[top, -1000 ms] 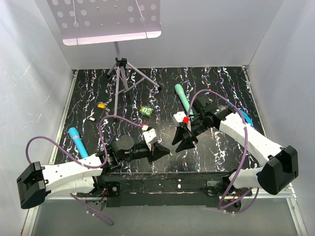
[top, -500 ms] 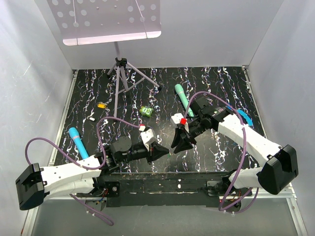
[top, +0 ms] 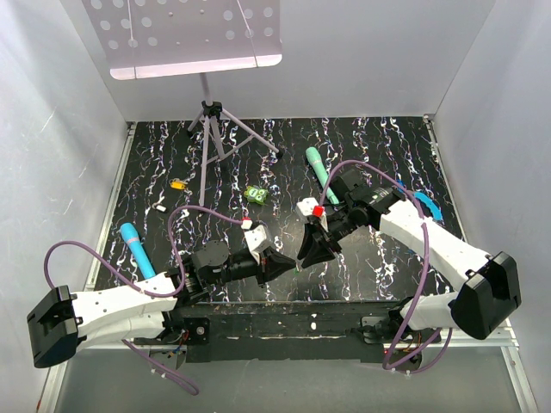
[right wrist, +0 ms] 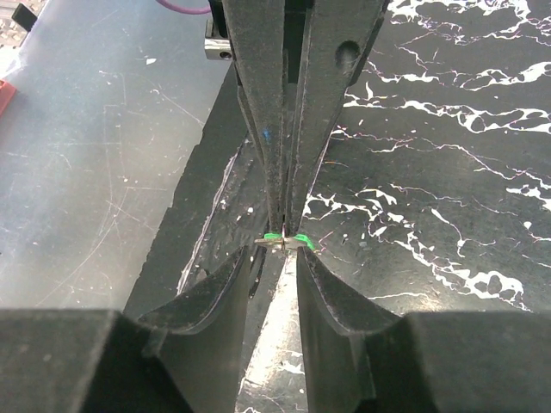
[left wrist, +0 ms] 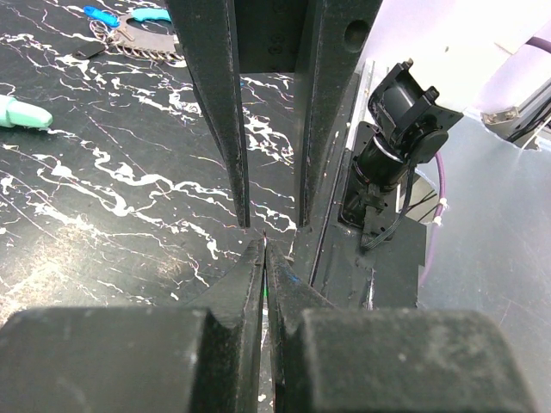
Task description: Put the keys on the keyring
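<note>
My left gripper point(top: 289, 262) is shut on a tiny light-green key point(right wrist: 284, 241), which sticks out crosswise from its tips point(right wrist: 282, 225). Only a green sliver point(left wrist: 265, 292) shows between the pads in the left wrist view. My right gripper point(right wrist: 275, 258) faces it tip to tip, open, one finger point(right wrist: 231, 280) on each side just short of the key. A yellow-orange key point(top: 177, 183) lies far left on the table. The keyring point(left wrist: 142, 39), a bead chain with a blue clasp point(top: 428, 205), lies at the right behind the right arm.
A chunky green square object point(top: 255, 195) and a teal stick point(top: 319, 169) lie mid-table. A cyan stick point(top: 136, 249) lies at the left. A music stand's tripod point(top: 211, 129) stands at the back. The table's front edge point(top: 284, 301) runs just below both grippers.
My right gripper has moved left and closer to the left gripper's tips, and its jaws have narrowed. The left gripper has hardly moved, still shut on the key.
</note>
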### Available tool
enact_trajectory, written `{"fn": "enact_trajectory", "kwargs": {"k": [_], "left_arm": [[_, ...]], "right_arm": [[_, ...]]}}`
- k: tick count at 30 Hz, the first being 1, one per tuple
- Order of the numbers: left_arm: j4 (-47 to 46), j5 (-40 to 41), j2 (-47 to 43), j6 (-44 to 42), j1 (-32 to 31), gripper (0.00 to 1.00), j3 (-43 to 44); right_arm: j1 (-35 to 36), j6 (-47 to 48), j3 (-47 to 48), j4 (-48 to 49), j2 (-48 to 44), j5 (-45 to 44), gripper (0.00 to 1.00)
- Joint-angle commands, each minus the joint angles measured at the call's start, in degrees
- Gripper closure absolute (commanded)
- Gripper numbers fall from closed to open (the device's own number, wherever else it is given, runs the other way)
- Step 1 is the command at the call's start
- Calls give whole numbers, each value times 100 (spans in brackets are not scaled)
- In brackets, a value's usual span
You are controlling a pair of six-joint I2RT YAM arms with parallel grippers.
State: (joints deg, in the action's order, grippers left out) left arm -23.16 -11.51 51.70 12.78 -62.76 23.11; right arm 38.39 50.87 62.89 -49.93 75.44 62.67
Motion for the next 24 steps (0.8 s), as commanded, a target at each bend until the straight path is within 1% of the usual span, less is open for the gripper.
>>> {"fn": "enact_trajectory", "kwargs": {"k": [1,19,22,24], "left_arm": [[-171,79,-125,6,-17,100,-26],[-233,202,-90,41,-17,100,-61],[-242,219,-81,41,-17,100,-61],[-242,219,-73,41,-17,100,-70]], "right_arm": [[63,-113,-5,124,15,43,65],[177,-148,12,133,94,-18,77],[186,-148,30,133,111,-36,81],[195,-165,39,133,120,-36,86]]}}
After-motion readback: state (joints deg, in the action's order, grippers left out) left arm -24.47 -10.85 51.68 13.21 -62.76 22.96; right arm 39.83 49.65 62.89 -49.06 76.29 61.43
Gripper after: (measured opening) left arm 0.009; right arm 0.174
